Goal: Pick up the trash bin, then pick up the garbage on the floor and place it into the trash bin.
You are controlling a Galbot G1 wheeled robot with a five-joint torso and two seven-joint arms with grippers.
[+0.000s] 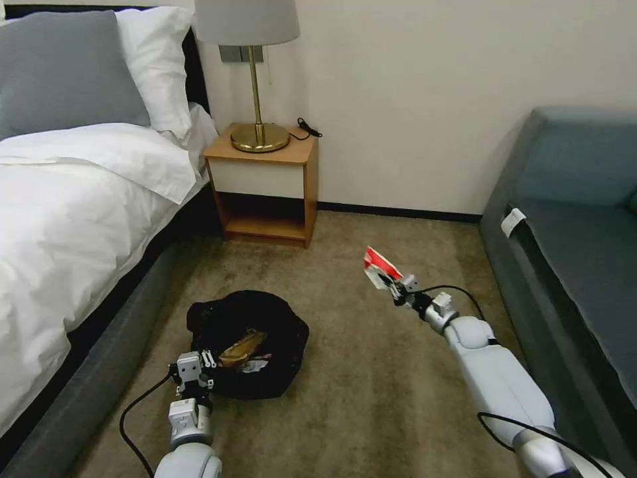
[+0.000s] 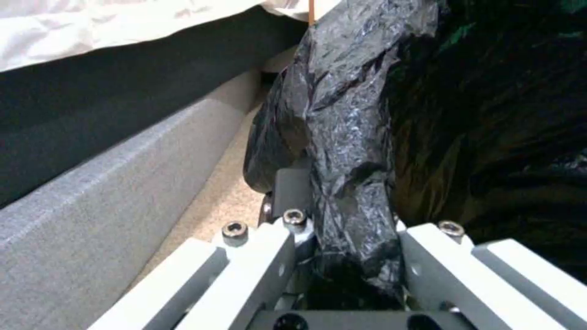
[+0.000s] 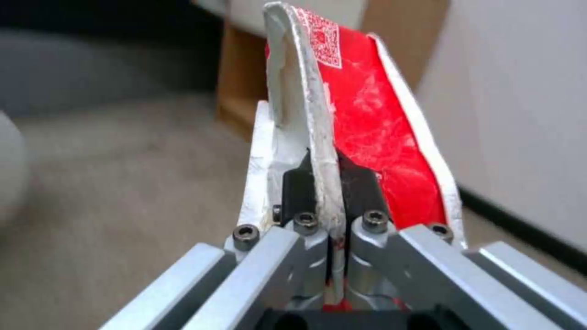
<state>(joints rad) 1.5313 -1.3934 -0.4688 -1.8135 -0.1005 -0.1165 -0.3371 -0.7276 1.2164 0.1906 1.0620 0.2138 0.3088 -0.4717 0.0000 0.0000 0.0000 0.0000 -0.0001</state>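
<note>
Two clamped holds: left gripper (image 1: 207, 360) on trash bin (image 1: 265, 332), right gripper (image 1: 395, 287) on red-and-white packet (image 1: 379, 266).

Trash bin (image 1: 247, 344) on carpet (image 1: 371, 385) right of bed (image 1: 73, 219); nightstand (image 1: 262, 189) behind; sofa (image 1: 570, 252) far right

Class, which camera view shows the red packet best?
The right wrist view: the red packet looms close, pinched in the right claw, its printed code clear. The head view shows it small and far off, above the carpet.
</note>
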